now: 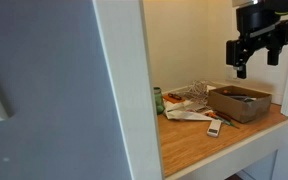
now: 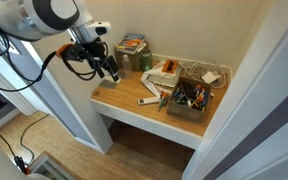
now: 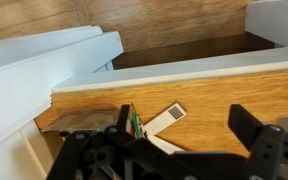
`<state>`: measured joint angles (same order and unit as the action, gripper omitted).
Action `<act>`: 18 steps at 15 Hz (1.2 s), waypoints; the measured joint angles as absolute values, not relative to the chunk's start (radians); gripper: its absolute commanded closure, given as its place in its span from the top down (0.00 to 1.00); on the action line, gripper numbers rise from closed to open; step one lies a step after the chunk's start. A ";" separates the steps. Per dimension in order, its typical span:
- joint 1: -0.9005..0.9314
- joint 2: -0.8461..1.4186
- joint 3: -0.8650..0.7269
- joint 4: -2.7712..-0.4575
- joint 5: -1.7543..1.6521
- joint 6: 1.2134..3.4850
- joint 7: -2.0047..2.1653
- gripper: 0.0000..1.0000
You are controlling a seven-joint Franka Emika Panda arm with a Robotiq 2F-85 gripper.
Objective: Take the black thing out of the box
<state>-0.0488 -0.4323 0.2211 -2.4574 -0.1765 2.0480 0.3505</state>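
Observation:
The brown cardboard box (image 1: 246, 108) sits on the wooden shelf, at its far end in an exterior view and at the right in an exterior view (image 2: 184, 113). Dark clutter lies inside it; I cannot pick out the black thing for certain. My gripper (image 1: 252, 58) hangs open and empty above the box area in an exterior view. In an exterior view (image 2: 109, 68) it is over the shelf's left end, apart from the box. In the wrist view the open jaws (image 3: 182, 114) frame the white remote (image 3: 160, 122) on the wood. The box is at the lower left of the wrist view.
A white remote (image 1: 215, 126) lies in front of the box. Crumpled printed papers (image 1: 189, 98) and an upright green can (image 1: 158, 100) are beside it. White walls enclose the shelf (image 2: 124, 98), with a white post (image 1: 124, 90) at its side.

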 measured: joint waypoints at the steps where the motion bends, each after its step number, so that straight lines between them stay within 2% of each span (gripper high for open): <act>1: -0.049 -0.432 0.221 -2.457 -0.176 2.048 0.350 1.00; 10: -0.048 -0.430 0.212 -2.455 -0.176 2.061 0.380 1.00; 18: -0.151 -0.296 0.113 -2.353 -0.176 2.260 0.612 1.00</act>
